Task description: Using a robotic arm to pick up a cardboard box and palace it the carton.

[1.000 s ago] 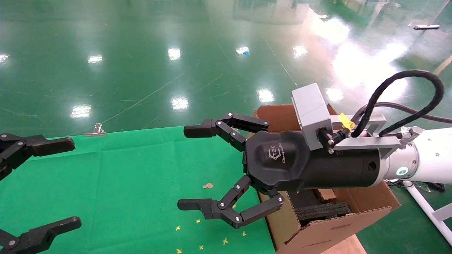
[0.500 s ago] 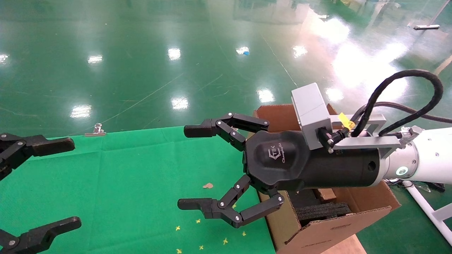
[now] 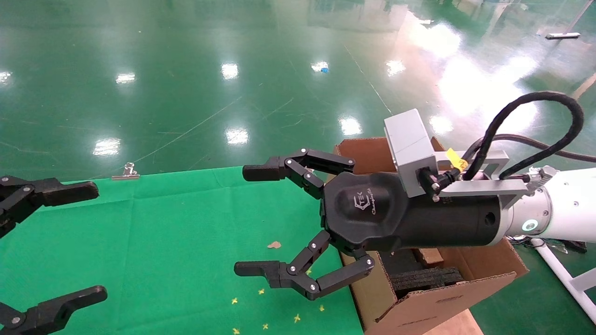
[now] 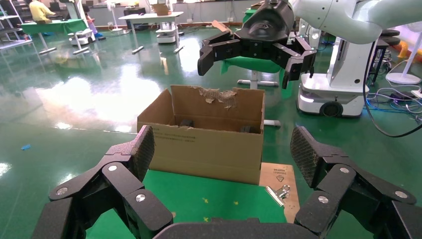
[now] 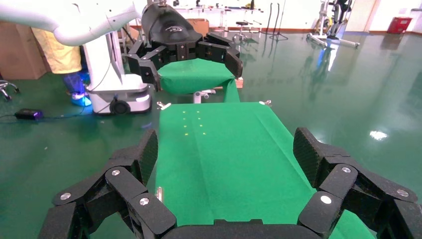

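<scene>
My right gripper [image 3: 249, 221], on the white robotic arm [image 3: 558, 209], hangs open and empty over the right part of the green cloth [image 3: 163, 223], just left of the carton [image 3: 419, 307]. The carton is a large brown box with ragged flaps and black foam [image 3: 423, 278] inside; the left wrist view shows it [image 4: 209, 144] from the side, beyond the cloth's edge. My left gripper [image 3: 93, 241] hovers open at the cloth's far left, holding nothing. In its own view, the right gripper [image 5: 226, 149] has only bare cloth between its fingers. The cardboard box is in view.
A small brown cardboard piece [image 3: 430, 256] lies inside the carton beside the foam. A metal binder clip [image 3: 125, 172] holds the cloth's far edge and another [image 4: 277, 191] sits by the carton. A brown scrap [image 3: 274, 244] and yellow marks [image 3: 260, 291] dot the cloth.
</scene>
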`<state>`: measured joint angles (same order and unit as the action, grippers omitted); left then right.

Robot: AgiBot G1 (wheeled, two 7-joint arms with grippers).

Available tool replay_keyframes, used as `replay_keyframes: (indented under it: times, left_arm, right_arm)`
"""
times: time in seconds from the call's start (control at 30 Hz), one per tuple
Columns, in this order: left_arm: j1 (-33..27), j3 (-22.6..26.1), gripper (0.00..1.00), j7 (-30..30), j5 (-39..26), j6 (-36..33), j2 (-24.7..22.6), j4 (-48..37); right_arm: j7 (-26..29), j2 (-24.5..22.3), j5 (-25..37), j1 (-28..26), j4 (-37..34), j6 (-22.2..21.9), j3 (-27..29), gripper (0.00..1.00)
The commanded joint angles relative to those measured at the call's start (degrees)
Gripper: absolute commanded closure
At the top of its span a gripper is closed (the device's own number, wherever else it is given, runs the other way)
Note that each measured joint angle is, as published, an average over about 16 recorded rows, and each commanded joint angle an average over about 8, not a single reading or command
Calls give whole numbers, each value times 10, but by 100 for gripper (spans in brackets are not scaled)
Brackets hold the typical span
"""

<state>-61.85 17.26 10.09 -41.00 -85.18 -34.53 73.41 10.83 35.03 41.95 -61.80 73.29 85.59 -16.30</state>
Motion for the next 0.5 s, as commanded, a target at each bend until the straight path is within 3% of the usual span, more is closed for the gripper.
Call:
replay_keyframes:
  times: [0.03, 0.5]
  left_arm:
    - [0, 0, 0, 0, 0, 0, 0, 0]
    - [0, 0, 0, 0, 0, 0, 0, 0]
  right_arm:
    - [0, 0, 0, 0, 0, 0, 0, 0]
    - [0, 0, 0, 0, 0, 0, 0, 0]
